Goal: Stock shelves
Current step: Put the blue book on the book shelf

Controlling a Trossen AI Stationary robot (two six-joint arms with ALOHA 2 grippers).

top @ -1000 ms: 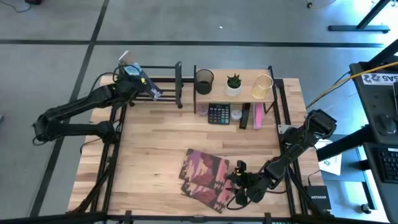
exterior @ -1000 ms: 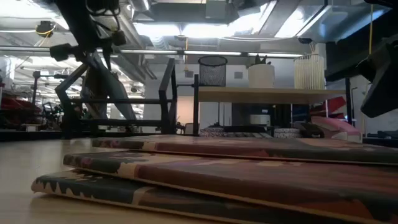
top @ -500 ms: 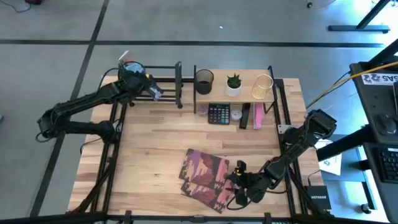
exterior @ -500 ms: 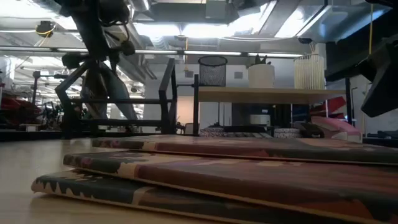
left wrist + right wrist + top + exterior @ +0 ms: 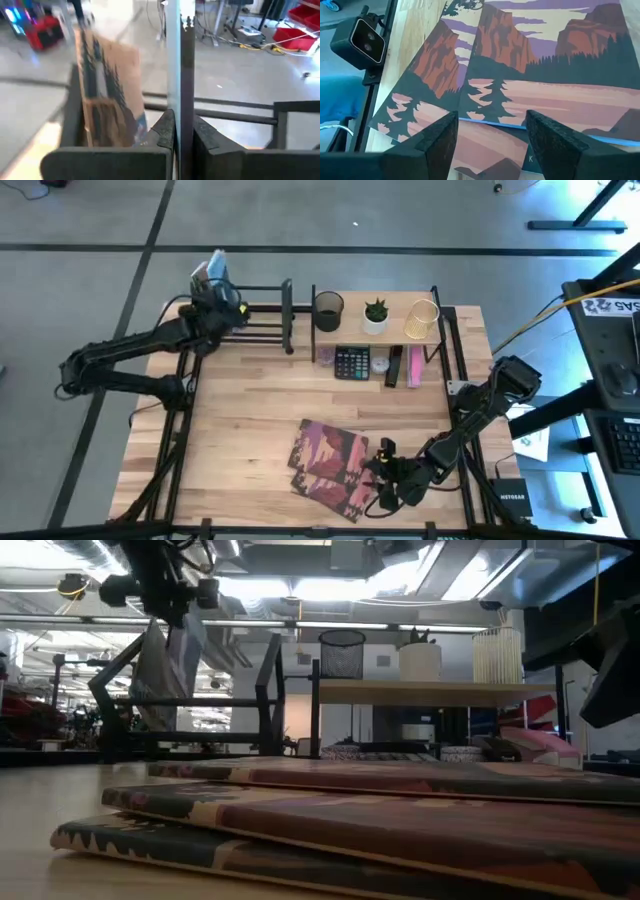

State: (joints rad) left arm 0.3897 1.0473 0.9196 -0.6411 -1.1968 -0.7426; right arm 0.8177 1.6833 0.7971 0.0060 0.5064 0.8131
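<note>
My left gripper (image 5: pixel 216 298) is at the table's far left, above the black metal-bar rack (image 5: pixel 262 316), shut on a thin book (image 5: pixel 180 70) that shows edge-on. Another book (image 5: pixel 107 100) stands leaning in the rack (image 5: pixel 235 118) beside it. In the low view the held book (image 5: pixel 188 650) hangs below the gripper (image 5: pixel 165 585). Near the front edge my right gripper (image 5: pixel 492 140) hangs open just above several landscape-cover books (image 5: pixel 330 465) lying stacked flat on the table. The light-wood board shelf (image 5: pixel 395 325) stands at the far middle. My left gripper pinches the thin book's edge (image 5: pixel 181 131) between its two fingers (image 5: pixel 165 131), one on each cover. The fingers come from above, pointing down. The book hangs upright below them over the rack; whether its lower edge rests on the bars I cannot tell.
On the board shelf stand a black mesh cup (image 5: pixel 328 310), a small potted plant (image 5: pixel 376 314) and a gold wire holder (image 5: pixel 422 320). Under it lie a calculator (image 5: pixel 352 362) and small pink and dark items (image 5: pixel 404 366). Bare tabletop (image 5: pixel 240 410) spreads at the left and middle.
My left gripper has shifted a little toward the far edge above the rack and turned at the wrist. The book it holds has swung from slanting to upright. The right arm and the stacked books have kept still.
</note>
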